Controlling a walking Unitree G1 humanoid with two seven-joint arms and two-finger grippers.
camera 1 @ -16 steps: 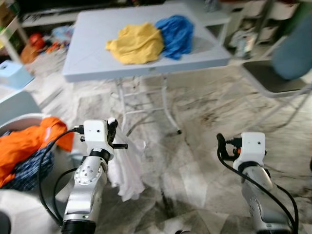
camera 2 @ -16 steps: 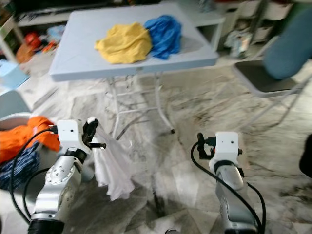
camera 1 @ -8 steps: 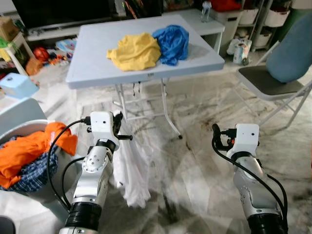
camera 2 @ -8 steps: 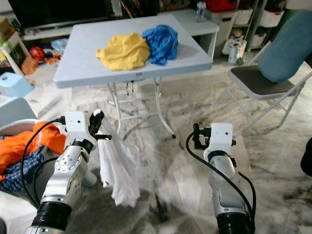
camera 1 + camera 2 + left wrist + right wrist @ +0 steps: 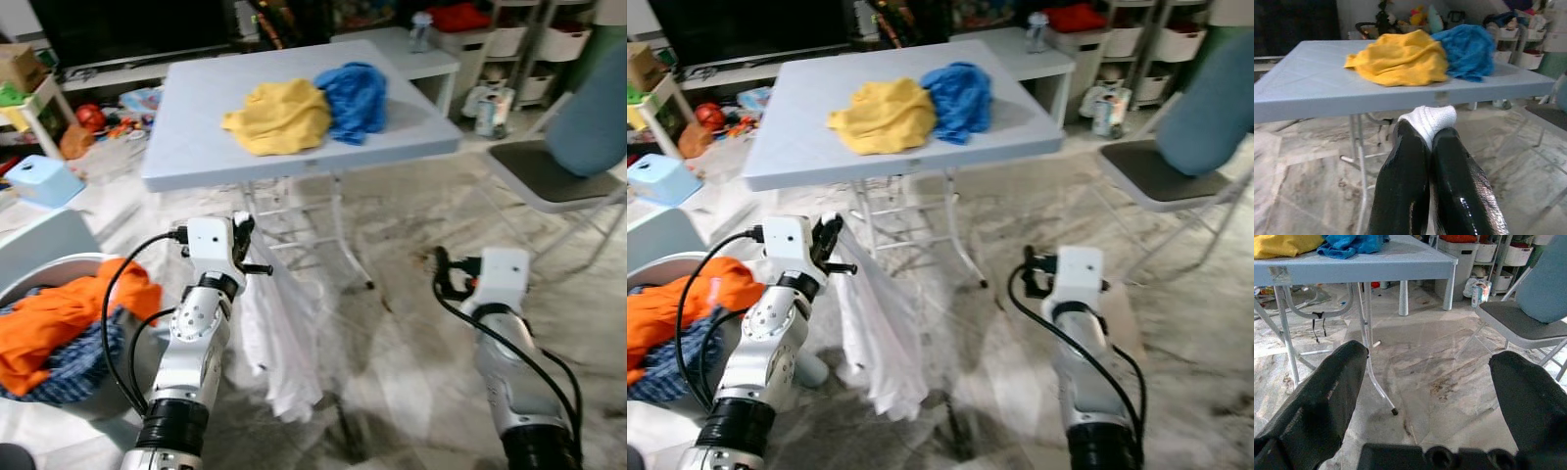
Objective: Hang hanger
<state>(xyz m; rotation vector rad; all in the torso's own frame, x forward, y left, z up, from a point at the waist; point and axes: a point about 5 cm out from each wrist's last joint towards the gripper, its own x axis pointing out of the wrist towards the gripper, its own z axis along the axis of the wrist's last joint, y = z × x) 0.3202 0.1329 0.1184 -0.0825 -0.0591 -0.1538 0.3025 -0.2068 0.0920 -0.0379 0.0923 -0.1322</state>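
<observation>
My left gripper [image 5: 242,247] is shut on the top of a white garment [image 5: 282,345] that hangs from it down to just above the floor. In the left wrist view the two black fingers [image 5: 1403,181] press together on a white fabric edge [image 5: 1429,118]. I cannot make out a hanger. My right gripper [image 5: 442,275] is held at the same height to the right, open and with nothing in it; its fingers [image 5: 1327,391] stand wide apart in the right wrist view. Both grippers are in front of a grey folding table [image 5: 196,147].
A yellow cloth [image 5: 279,116] and a blue cloth [image 5: 355,96] lie on the table. A white basket [image 5: 59,392] with orange clothes [image 5: 59,313] stands at my left. A folding chair [image 5: 554,181] stands at the right. The floor is marble, with clutter and shelves behind.
The whole picture has shifted and sharpened as the camera moved. My left gripper still holds the white garment, and both arms keep about the same pose.
</observation>
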